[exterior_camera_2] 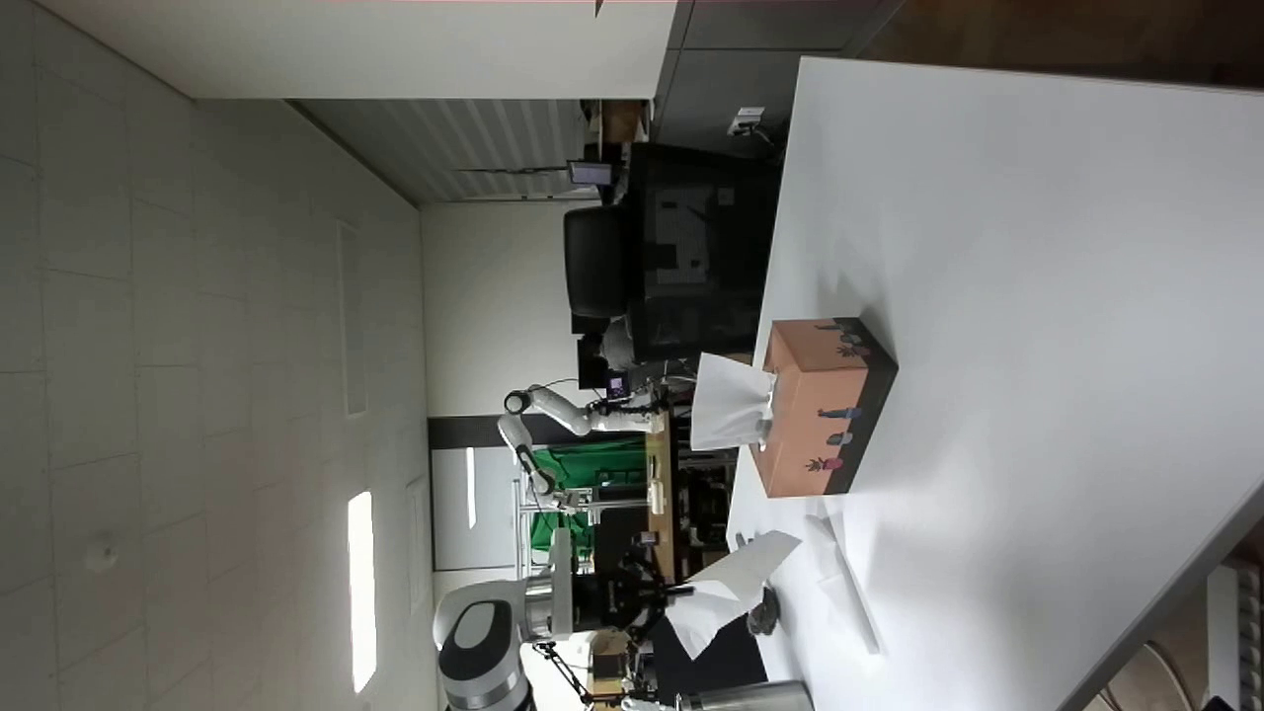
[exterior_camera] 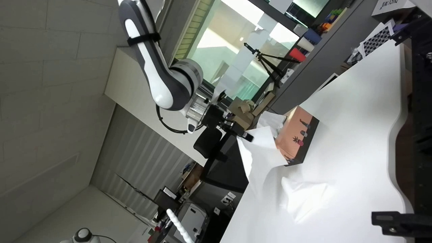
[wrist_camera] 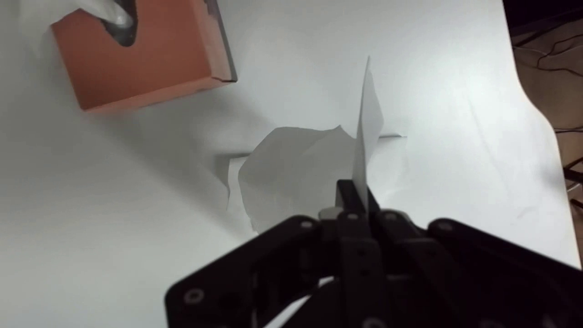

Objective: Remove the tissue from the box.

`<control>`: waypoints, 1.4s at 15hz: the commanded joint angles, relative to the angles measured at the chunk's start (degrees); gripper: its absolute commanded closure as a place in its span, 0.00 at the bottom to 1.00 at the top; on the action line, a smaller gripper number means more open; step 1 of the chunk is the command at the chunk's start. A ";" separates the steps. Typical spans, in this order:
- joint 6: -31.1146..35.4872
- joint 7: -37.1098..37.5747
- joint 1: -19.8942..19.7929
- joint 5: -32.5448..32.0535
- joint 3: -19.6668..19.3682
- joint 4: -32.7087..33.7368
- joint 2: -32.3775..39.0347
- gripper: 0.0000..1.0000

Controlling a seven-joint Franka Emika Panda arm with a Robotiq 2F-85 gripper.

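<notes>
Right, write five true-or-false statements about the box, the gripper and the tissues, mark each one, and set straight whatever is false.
1. The box stands upright on the table. True.
2. No tissue shows at the top of the box. False: a protruding tissue sticks out there.
3. The gripper is shut on a hanging tissue. True.
4. The hanging tissue is tucked into the box. False: it hangs clear of the box.
5. A loose tissue lies on the table. True.
</notes>
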 commanded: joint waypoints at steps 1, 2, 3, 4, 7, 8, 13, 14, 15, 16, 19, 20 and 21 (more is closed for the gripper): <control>5.05 4.41 -0.07 -6.62 -1.22 -3.61 2.75 1.00; 6.00 5.66 -0.03 -8.86 -1.64 -4.15 4.01 1.00; 6.51 6.82 0.02 -10.85 -2.03 -4.43 5.22 1.00; 6.70 8.08 0.11 -12.64 -2.42 -4.38 6.63 1.00; 6.34 10.49 0.29 -15.95 -3.04 -3.66 10.02 1.00; 6.18 10.75 0.22 -16.24 -3.01 -3.44 10.79 1.00; 4.02 12.05 0.30 -16.37 -3.02 -2.21 13.05 0.72; 3.51 12.81 0.43 -16.53 -3.19 -1.90 13.02 0.67; 2.83 12.72 0.12 -15.61 -2.97 -1.54 12.65 0.61; 2.32 12.56 -0.23 -14.74 -2.72 -1.29 12.09 0.53; 2.44 12.16 -0.95 -13.10 -2.30 -0.94 9.79 0.33; 2.66 12.53 -0.91 -13.15 -2.47 -0.85 9.00 0.27; 2.31 12.51 -0.96 -13.09 -2.51 -0.75 8.04 0.19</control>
